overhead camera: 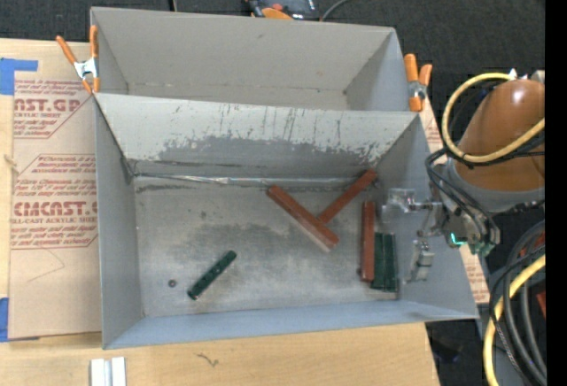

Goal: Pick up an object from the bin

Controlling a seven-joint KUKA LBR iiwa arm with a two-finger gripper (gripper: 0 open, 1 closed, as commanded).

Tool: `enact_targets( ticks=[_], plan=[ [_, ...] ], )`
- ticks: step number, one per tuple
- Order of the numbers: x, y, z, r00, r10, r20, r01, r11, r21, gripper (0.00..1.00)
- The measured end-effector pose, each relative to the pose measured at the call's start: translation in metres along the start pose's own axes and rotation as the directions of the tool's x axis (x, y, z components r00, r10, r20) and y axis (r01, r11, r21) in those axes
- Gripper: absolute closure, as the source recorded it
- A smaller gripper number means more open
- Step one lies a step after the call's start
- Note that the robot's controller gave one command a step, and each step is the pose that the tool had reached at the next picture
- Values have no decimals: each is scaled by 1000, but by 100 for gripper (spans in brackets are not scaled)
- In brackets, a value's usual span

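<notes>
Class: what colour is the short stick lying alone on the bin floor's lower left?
Dark green; the stick shows best in the camera view.

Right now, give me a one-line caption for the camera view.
Pincer at the bin's right wall, beside a brown stick and a dark green bar.

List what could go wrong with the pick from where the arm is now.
1. The gripper hangs over the bin's sloped right wall. If it goes straight down it may strike or scrape that wall.
2. The nearest things, a dark green block and a brown stick, lie side by side against each other. A grasp could catch both, or shove one aside.
3. Both lie at the foot of that wall, so there is probably little room to close around them.
</notes>
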State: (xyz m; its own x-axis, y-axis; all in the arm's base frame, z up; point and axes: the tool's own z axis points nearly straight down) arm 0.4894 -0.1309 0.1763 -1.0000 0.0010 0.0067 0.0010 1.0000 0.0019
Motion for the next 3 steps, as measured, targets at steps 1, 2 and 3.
enact_targets(
  ticks=[1,2,3],
  plan=[
    [-28,17,104,904,-428,2,428,904,2,0],
    [-61,-16,106,765,-644,11,644,765,-8,0],
    [-54,24,106,827,-562,8,562,827,3,0]
  ],
)
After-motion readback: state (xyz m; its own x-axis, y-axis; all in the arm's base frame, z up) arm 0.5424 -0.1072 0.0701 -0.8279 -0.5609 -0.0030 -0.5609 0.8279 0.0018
